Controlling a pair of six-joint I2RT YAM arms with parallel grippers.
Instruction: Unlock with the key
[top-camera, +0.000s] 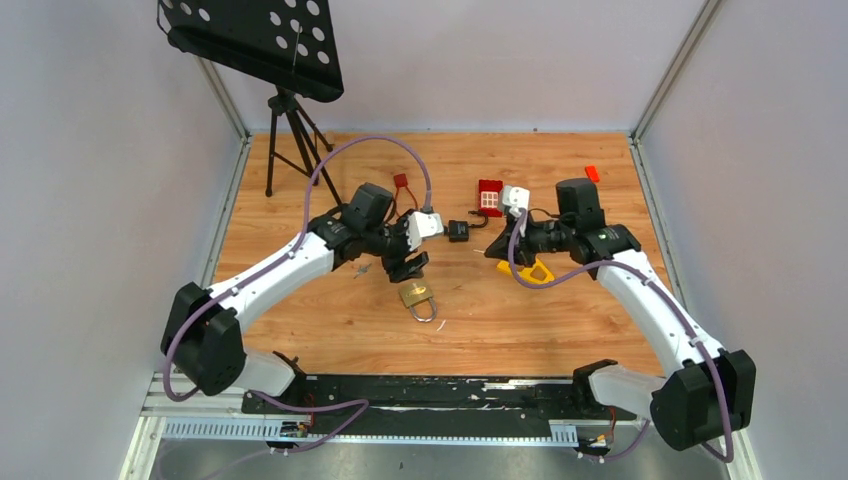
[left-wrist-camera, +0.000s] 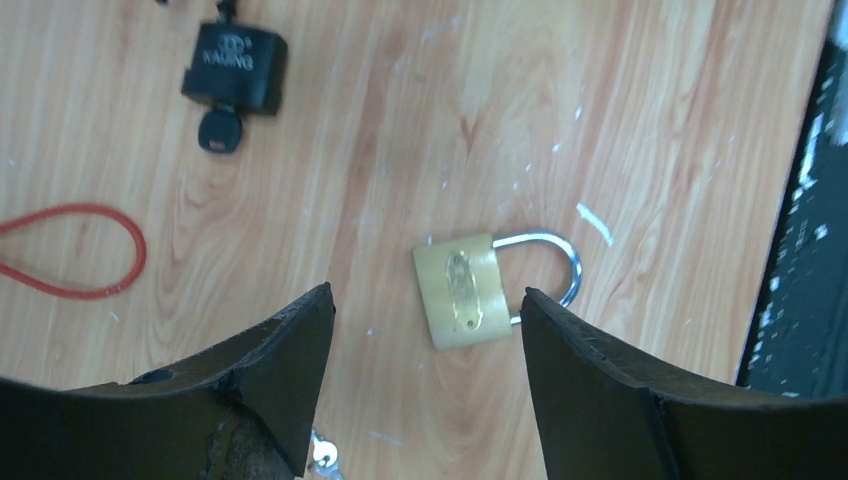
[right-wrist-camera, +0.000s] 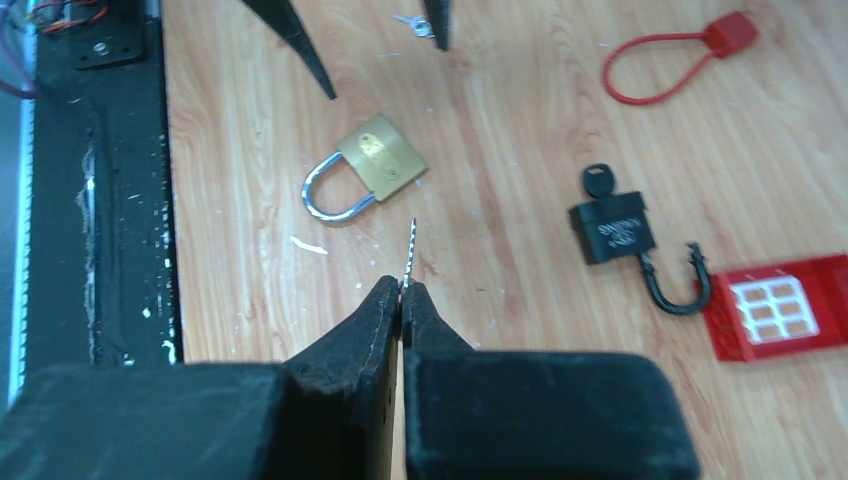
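We see the brass padlock (left-wrist-camera: 465, 290) flat on the desk (left-wrist-camera: 620, 120), framed by the left end effector (left-wrist-camera: 425, 300) (spread wide, holding nothing); the right end effector (right-wrist-camera: 402, 292) pinches the key (right-wrist-camera: 410, 250).

Grey walls (top-camera: 500, 60), wooden table (top-camera: 330, 325)

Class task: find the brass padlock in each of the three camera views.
Top view: brass padlock, just below centre.
Left wrist: just right of centre.
Right wrist: upper left of centre.
Shared landmark: the black padlock, visible in all three.
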